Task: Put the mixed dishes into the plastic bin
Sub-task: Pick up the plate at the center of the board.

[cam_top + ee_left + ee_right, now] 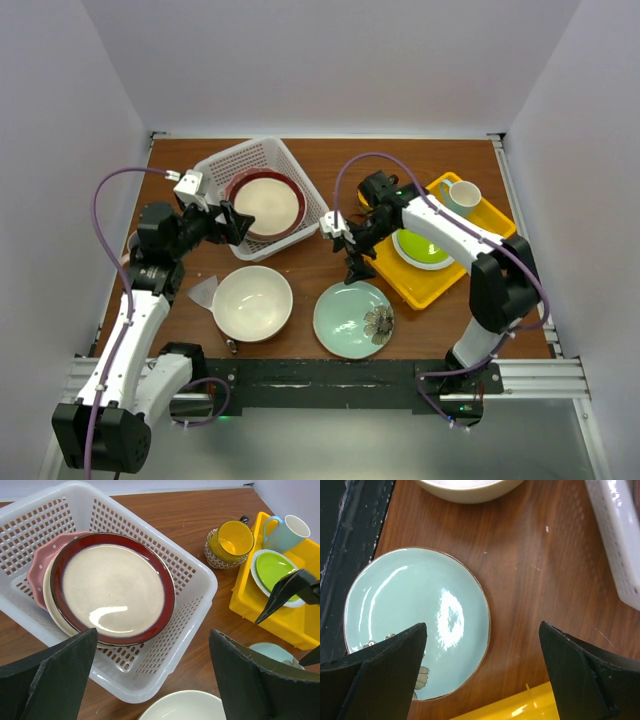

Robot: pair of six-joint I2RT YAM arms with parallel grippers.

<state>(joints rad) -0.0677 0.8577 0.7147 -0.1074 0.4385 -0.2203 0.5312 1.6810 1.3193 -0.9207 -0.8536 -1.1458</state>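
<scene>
- Left gripper (152,634) jaws stand wide and empty above the plastic bin (207,580).
- Inside lie 3 dishes: dark red-rimmed bowl (112,587) on cream-pink plate (48,597), on pink dotted plate (40,565).
- Right gripper (482,626), also wide and empty, hovers over the pale blue plate (415,625).
- Not yet in the bin, I judge: this plate, large cream bowl (252,303), yellow mug (231,540).

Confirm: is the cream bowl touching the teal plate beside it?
Apart. The top view shows a strip of bare tabletop between the cream bowl and the teal plate.

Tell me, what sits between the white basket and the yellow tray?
A yellow mug on a woven coaster stands there, between the white basket and the yellow tray; the left wrist view shows it.
</scene>
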